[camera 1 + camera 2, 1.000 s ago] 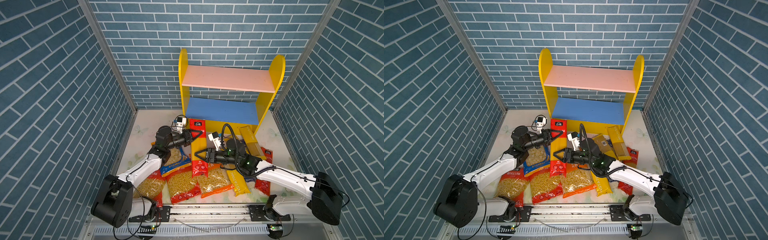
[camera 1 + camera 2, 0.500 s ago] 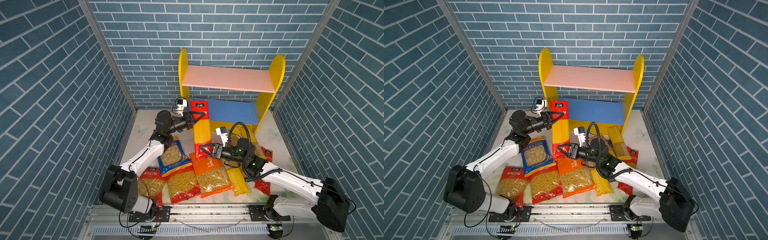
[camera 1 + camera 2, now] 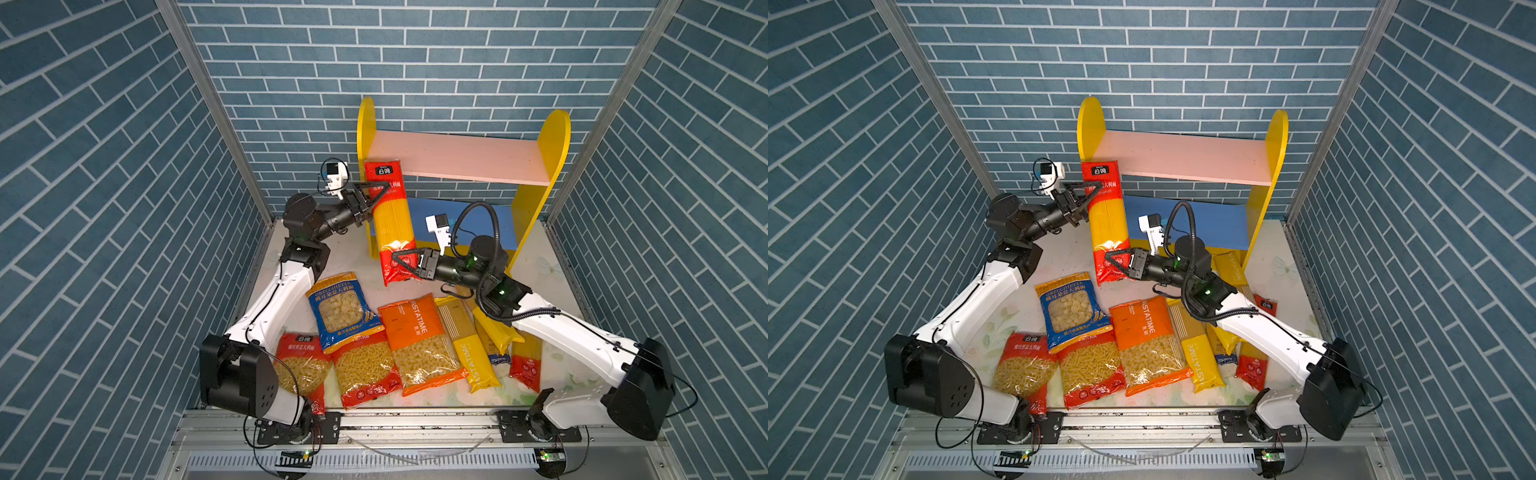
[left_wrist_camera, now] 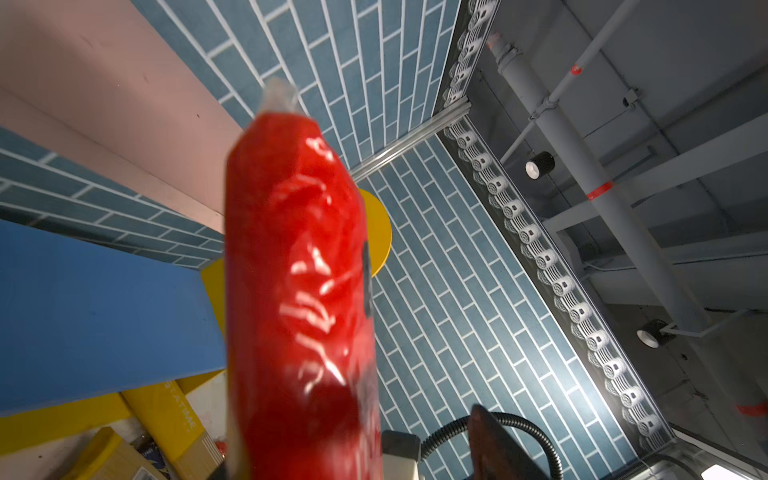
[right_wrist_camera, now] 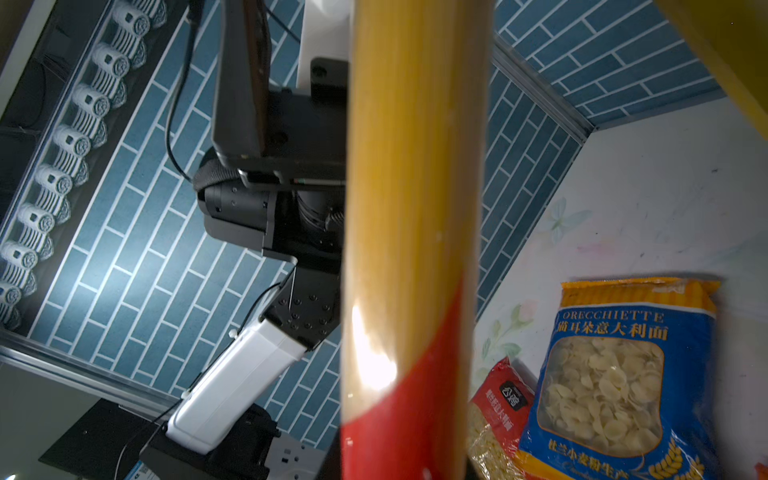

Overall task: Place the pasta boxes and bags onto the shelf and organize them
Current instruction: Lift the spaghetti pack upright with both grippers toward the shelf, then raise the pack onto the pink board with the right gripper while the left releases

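**Ana:** Where was the long glossy red-and-yellow plastic spaghetti pack?

**Ben:** It stood nearly upright, slightly tilted, just in front of the left end of the small wooden shelf with yellow round-topped side panels. In both top views its red top end overlapped the front corner of the pink upper board. Its bottom was clear of the white flowered table.

**Ana:** And the left arm?

**Ben:** It rose from its base at the front, folded at the elbow and reached sideways. That put the left gripper at the pack's upper part. The jaws stood wide, one on each side. In the left wrist view a dark finger was clear of the wrapper.

**Ana:** The right arm?

**Ben:** It ran low from the front, bent, and reached leftward with the wrist about level. The right gripper was clamped on the spaghetti pack's red lower end.

**Ana:** The others?

**Ben:** The blue plastic orecchiette bag, the orange plastic macaroni bag and the yellow plastic PASTATIME pack lay flat on the table.
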`<state>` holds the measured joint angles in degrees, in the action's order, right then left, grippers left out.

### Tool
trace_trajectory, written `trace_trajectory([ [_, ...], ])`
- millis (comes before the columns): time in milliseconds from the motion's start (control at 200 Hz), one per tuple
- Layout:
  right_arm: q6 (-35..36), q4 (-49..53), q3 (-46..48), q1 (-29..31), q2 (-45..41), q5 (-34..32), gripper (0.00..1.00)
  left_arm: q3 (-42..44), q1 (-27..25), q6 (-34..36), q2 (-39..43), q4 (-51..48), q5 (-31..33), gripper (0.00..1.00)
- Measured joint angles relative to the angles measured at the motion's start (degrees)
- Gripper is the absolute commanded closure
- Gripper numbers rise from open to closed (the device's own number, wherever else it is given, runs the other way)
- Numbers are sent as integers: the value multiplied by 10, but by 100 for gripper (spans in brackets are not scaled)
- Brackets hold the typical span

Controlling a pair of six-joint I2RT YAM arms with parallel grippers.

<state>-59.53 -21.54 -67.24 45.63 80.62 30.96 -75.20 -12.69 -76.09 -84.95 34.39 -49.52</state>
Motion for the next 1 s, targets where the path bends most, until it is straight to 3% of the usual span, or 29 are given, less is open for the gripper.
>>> trace_trajectory([
  [220,-42,15,-121,-40,89,-13,88,27,28,10,18,-27,0,19],
  [415,-80,89,-246,-61,153,-60,89,88,32,48,75,-68,1,19],
  [685,-114,213,-500,-71,306,-96,87,210,33,117,179,-148,22,18],
  [915,-137,331,-775,-77,475,-102,83,223,33,178,236,-229,46,16],
  [995,-151,343,-830,-82,514,-102,79,223,33,188,243,-235,50,16],
])
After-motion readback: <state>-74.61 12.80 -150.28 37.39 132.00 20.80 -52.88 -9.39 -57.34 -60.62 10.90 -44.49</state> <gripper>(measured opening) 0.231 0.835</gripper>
